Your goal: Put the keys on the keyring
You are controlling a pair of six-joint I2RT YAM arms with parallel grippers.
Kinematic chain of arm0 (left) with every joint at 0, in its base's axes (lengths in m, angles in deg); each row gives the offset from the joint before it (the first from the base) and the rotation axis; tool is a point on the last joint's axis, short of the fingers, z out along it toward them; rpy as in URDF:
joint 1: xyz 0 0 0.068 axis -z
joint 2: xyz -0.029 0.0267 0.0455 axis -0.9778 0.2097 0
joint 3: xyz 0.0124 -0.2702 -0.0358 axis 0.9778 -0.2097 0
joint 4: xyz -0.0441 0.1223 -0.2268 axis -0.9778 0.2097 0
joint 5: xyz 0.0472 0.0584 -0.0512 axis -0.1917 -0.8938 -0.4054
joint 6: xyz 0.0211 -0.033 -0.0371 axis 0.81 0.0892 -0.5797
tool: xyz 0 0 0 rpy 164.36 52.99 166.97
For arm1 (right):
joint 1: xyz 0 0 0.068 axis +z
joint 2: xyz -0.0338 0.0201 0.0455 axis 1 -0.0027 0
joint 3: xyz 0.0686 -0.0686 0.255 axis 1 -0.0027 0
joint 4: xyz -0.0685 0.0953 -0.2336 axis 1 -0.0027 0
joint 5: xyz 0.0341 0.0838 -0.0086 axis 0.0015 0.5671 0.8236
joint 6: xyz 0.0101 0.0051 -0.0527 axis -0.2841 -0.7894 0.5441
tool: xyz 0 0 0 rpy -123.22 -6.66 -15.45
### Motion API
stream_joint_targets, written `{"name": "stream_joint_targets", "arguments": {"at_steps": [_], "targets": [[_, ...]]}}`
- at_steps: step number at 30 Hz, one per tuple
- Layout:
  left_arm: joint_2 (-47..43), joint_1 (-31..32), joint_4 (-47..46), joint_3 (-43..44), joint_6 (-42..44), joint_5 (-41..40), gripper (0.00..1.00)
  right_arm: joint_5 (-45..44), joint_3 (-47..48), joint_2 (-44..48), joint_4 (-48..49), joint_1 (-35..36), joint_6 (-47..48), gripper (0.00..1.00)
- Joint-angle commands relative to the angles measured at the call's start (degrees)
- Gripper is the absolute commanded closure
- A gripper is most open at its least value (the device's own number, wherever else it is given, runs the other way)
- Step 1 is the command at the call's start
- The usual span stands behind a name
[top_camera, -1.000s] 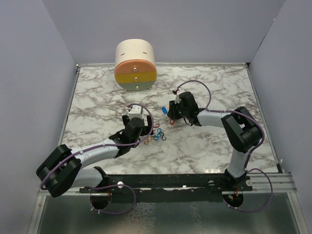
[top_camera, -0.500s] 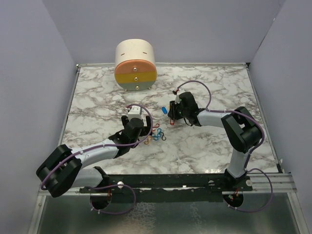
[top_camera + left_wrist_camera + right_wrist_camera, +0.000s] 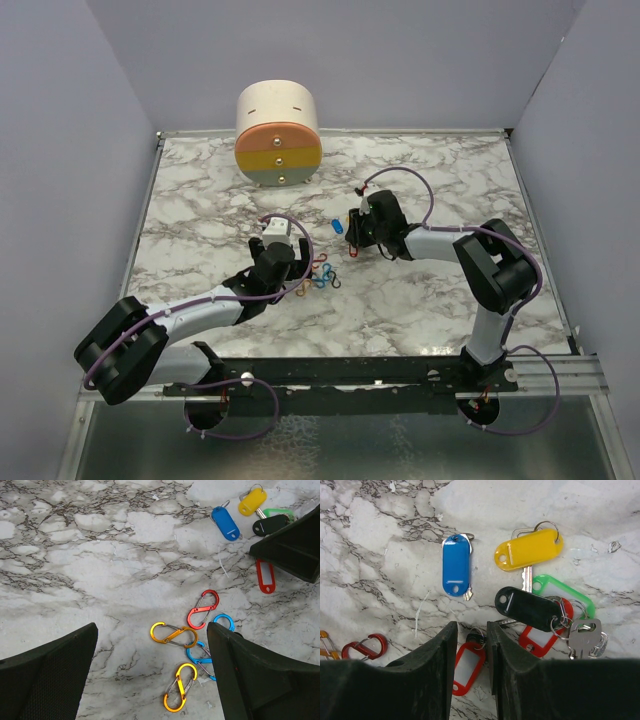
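Marble table (image 3: pixel 200 210); L gripper (image 3: pixel 152 630), jaws wide and empty, above carabiner clips (image 3: pixel 192 645) at centre. R gripper (image 3: pixel 471 626), jaws narrowed, apparently pinching red key (image 3: pixel 466 668) by its ring end; other keys (image 3: pixel 527 550) lie just beyond, right of centre. Likely light, stiff, w/ slick tags; best gripped at ring.

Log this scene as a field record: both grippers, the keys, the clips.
left gripper: open wide, above the clips
right gripper: jaws narrow, astride a red key's ring end; grip unclear
blue key: lies alone
yellow key: blade reaches the black key
green key: partly under the black key
clips: loose cluster, red, orange, yellow, blue
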Motion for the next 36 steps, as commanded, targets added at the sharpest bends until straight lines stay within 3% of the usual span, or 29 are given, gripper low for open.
{"name": "stream_joint_targets", "arguments": {"at_steps": [1, 18, 22, 26, 30, 36], "targets": [[0.08, -0.3, -1.1, -0.56, -0.18, 1.13, 0.07, -1.7, -0.85, 0.3, -0.17, 0.31, -0.38, 0.7], [-0.1, -0.48, -0.99, -0.82, -0.26, 1.01, 0.07, -2.05, -1.56, 1.78, -1.27, 0.29, 0.05, 0.78], [0.05, -0.48, -0.99, -0.76, -0.18, 1.02, 0.07, -2.23, -1.57, 1.92, -1.63, 0.27, 0.29, 0.86], [0.06, -0.56, -0.99, -0.81, -0.18, 1.03, 0.07, -2.52, -1.56, 2.07, -1.78, 0.31, 0.36, 0.89], [-0.1, -0.57, -0.9, -0.82, -0.17, 1.07, 0.07, -3.01, -1.72, 2.93, -1.89, 0.31, 0.33, 0.99], [-0.2, -0.57, -0.7, -0.8, -0.42, 1.28, 0.07, -5.36, -4.33, 7.49, -0.29, 0.31, 1.75, 0.99]]}}
